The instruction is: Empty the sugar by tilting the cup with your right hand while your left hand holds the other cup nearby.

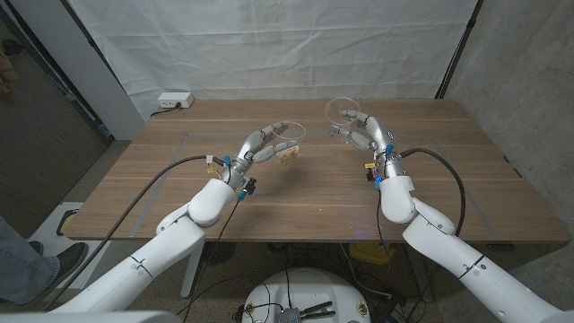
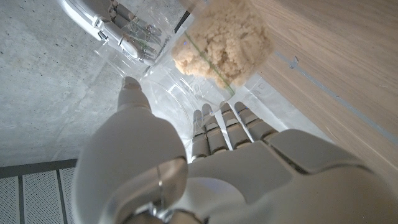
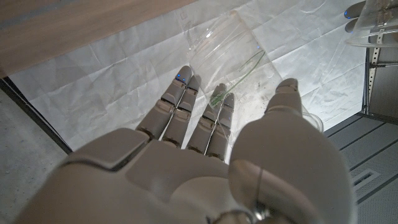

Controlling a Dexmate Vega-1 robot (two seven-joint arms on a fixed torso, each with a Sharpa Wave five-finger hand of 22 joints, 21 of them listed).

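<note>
The wooden worktop point(image 1: 305, 202) stretches wide, with faint tape lines marking a rectangle across it, and a white power strip point(image 1: 175, 100) sits just off its far left corner.

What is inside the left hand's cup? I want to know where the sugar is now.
The cup in the left hand holds a clumpy mound of brownish sugar, seen through its clear wall. The right hand's cup looks empty. How deep the sugar sits cannot be told.

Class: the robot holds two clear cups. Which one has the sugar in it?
The cup in the left hand: that left cup shows a brown sugar clump, while the right hand's right cup looks empty.
</note>
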